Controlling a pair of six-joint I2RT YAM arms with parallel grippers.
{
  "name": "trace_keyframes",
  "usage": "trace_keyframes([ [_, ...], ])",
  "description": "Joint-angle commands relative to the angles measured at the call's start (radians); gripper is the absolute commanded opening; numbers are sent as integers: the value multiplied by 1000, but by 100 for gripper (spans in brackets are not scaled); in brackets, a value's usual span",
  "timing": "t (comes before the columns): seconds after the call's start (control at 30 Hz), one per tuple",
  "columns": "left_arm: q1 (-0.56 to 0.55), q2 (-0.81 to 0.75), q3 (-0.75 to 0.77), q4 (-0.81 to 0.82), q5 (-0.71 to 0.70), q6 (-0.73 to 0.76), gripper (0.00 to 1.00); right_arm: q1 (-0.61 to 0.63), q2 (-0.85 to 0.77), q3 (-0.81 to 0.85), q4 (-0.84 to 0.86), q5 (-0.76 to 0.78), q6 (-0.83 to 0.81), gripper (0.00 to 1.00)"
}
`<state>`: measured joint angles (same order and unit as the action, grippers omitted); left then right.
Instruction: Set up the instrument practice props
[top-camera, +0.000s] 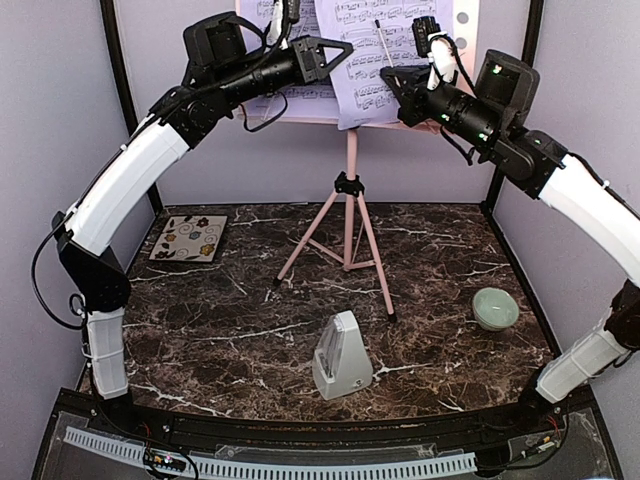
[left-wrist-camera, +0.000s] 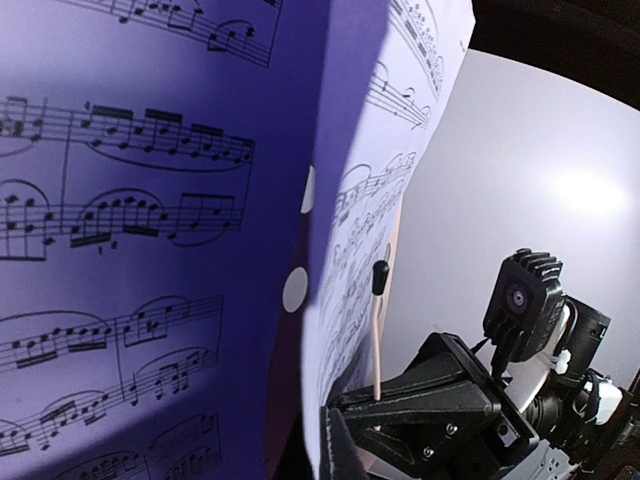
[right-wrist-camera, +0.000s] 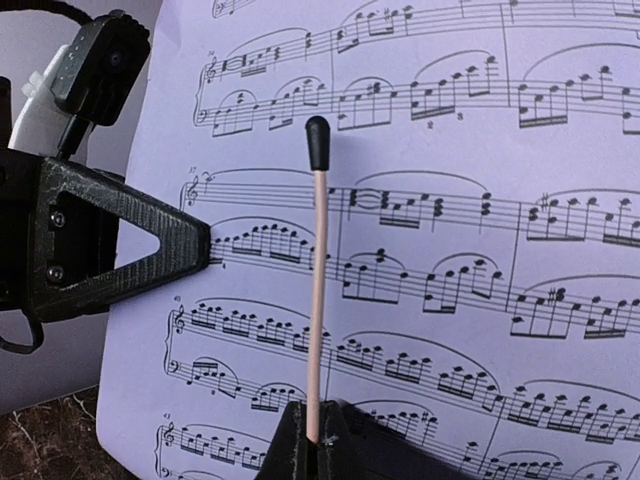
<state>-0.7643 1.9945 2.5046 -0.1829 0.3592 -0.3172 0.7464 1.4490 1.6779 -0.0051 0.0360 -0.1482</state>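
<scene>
The pink music stand (top-camera: 350, 190) stands at the back middle, its desk carrying two lavender sheet-music pages (top-camera: 370, 40). My left gripper (top-camera: 347, 47) is shut, its tip pinching the left edge of the right page (left-wrist-camera: 400, 150); the other page (left-wrist-camera: 130, 250) fills the left wrist view. My right gripper (right-wrist-camera: 320, 445) is shut on the stand's thin pink page-holder rod (right-wrist-camera: 317, 300), whose black tip lies over the right page (right-wrist-camera: 450, 200). The left fingers (right-wrist-camera: 120, 240) show at that page's left edge. The grey-white metronome (top-camera: 342, 357) stands on the table near the front middle.
A pale green bowl (top-camera: 495, 307) sits at the right of the marble table (top-camera: 220, 340). A floral coaster (top-camera: 188, 238) lies at the back left. The stand's tripod legs (top-camera: 378, 265) spread over the table's middle. Grey walls close in the sides and back.
</scene>
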Motion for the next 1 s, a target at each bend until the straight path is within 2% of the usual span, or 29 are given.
trace_keyframes([
  [0.0,-8,13,24,44,27,1,0,25,4,9,41,-56,21,0],
  [0.17,-13,20,28,76,18,-1,2,26,-2,-3,48,-50,22,0],
  [0.37,-14,20,46,84,9,-1,20,25,-8,-14,54,-32,25,0],
  [0.63,-15,10,51,62,10,-6,31,25,-25,-39,77,3,27,5],
  [0.77,-15,2,47,26,4,11,30,27,-30,-39,81,13,26,12],
  [0.97,-15,-22,10,-10,-8,23,27,26,-36,-46,82,21,25,13],
])
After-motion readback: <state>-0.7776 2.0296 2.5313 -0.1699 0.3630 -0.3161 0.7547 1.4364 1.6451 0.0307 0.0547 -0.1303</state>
